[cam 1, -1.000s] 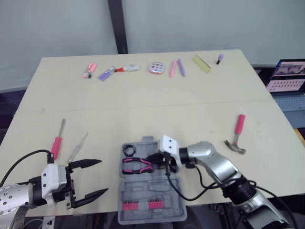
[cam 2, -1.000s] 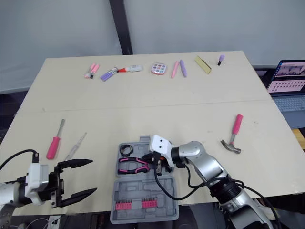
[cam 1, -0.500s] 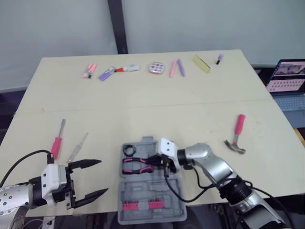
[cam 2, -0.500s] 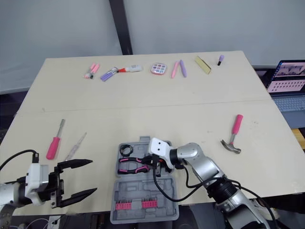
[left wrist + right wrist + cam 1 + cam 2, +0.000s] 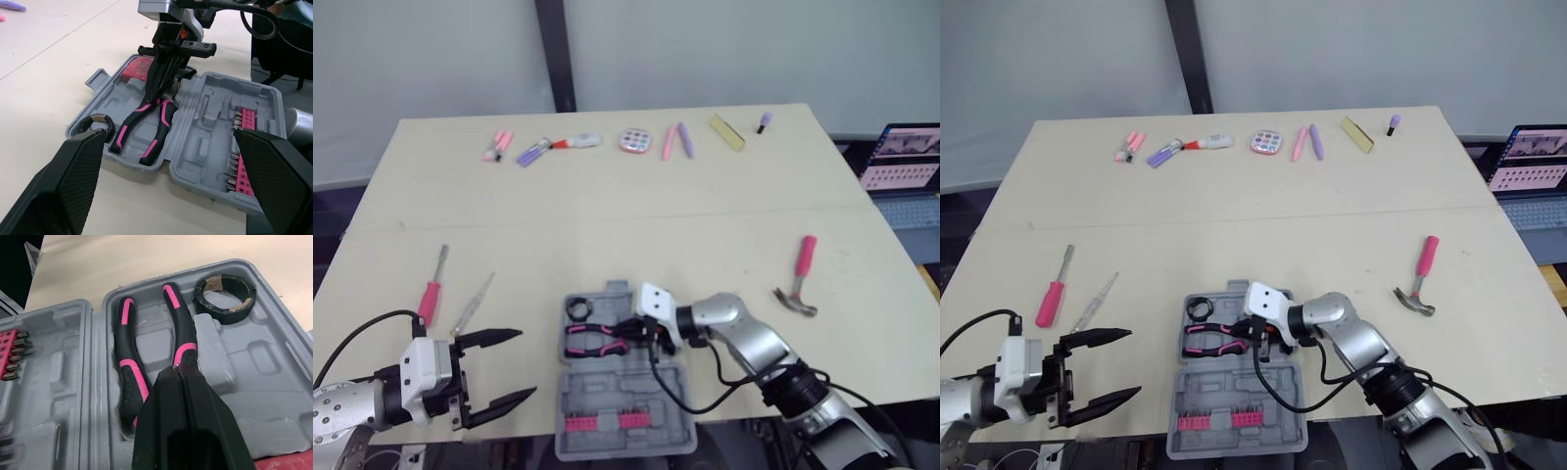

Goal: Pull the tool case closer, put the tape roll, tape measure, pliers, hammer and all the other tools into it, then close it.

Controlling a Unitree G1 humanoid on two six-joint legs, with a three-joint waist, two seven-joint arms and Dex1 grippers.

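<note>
The grey tool case (image 5: 636,390) lies open at the table's near edge. In its tray sit the pink-and-black pliers (image 5: 592,340), the black tape roll (image 5: 578,307) and a red tape measure (image 5: 138,68). Pink bits (image 5: 602,422) line the lid. My right gripper (image 5: 641,331) is shut, its tip (image 5: 177,369) resting on the pliers near their pivot. Left of the case my left gripper (image 5: 524,364) hangs open and holds nothing. The pink-handled hammer (image 5: 800,277) lies to the right. A pink screwdriver (image 5: 432,291) and a clear one (image 5: 473,303) lie to the left.
Along the table's far edge lie pens and markers (image 5: 533,149), a round pink item (image 5: 633,139) and a yellow block (image 5: 727,129). A laptop (image 5: 901,157) stands off the right edge. Bare tabletop (image 5: 626,225) spans the middle.
My right gripper has crept slightly left and down onto the pliers in the case. The left gripper and the loose tools have stayed where they were.
</note>
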